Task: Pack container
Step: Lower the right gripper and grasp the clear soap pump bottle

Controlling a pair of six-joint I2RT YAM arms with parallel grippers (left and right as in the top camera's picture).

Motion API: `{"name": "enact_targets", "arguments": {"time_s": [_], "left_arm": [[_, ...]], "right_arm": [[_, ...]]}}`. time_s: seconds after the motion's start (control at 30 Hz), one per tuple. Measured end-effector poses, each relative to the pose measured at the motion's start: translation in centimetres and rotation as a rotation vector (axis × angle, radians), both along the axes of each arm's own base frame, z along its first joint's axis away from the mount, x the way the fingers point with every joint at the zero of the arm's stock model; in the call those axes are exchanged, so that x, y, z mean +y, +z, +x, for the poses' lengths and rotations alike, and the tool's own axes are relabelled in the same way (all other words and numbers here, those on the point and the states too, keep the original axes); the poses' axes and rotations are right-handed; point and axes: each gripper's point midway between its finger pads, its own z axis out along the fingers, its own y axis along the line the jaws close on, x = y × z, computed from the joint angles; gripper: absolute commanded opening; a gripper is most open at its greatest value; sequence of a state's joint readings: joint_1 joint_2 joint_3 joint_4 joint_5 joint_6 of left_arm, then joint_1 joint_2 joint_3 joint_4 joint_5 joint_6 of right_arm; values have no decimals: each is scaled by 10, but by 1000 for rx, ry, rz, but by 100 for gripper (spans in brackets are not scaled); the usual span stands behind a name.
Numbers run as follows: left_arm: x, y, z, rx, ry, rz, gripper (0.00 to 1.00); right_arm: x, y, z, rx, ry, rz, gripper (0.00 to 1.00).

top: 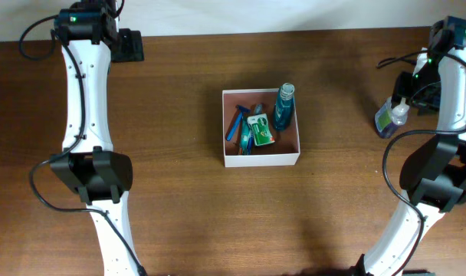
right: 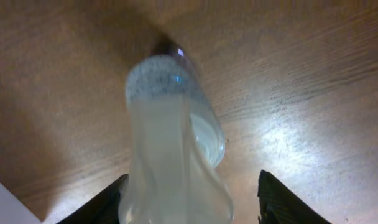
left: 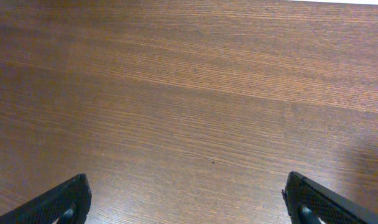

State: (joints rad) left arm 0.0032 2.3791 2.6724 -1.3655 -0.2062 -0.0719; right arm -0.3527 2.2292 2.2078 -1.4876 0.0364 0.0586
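Partly packed: container (top: 261,159) already holds blue bottle (top: 284,107), razor (top: 236,123) and green pack (top: 260,129); pump bottle (right: 170,137) well right of it remains, right gripper (right: 192,205) open astride it, not clamped; left gripper (left: 189,208) wide open, empty, far left.

You had two arms of one build: your left arm (top: 83,84) and right arm (top: 457,88) wore smooth white shells, with bulky black housings at the joints. Thin black cables (top: 35,182) looped out beside them, and small green lights (top: 73,17) glowed near the wrists. Your left claw (left: 188,204) carried matte black fingers (left: 66,200) with finely dotted pads; your right claw (right: 189,205) showed plain black wedges
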Motion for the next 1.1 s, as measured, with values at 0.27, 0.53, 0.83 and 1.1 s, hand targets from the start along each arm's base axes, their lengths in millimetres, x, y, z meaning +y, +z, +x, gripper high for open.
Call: {"name": "enact_targets", "arguments": {"time_s": [0.27, 0.53, 0.83, 1.1], "left_arm": [[0, 0, 0, 0, 0, 0, 100], [0, 0, 0, 0, 0, 0, 99], [0, 0, 0, 0, 0, 0, 99], [0, 0, 0, 0, 0, 0, 99]], "right_arm": [[-5, 1, 14, -55, 6, -20, 45], [-6, 2, 17, -70, 19, -25, 33], [-6, 1, 19, -75, 29, -27, 18], [-6, 1, 19, -74, 38, -27, 17]]}}
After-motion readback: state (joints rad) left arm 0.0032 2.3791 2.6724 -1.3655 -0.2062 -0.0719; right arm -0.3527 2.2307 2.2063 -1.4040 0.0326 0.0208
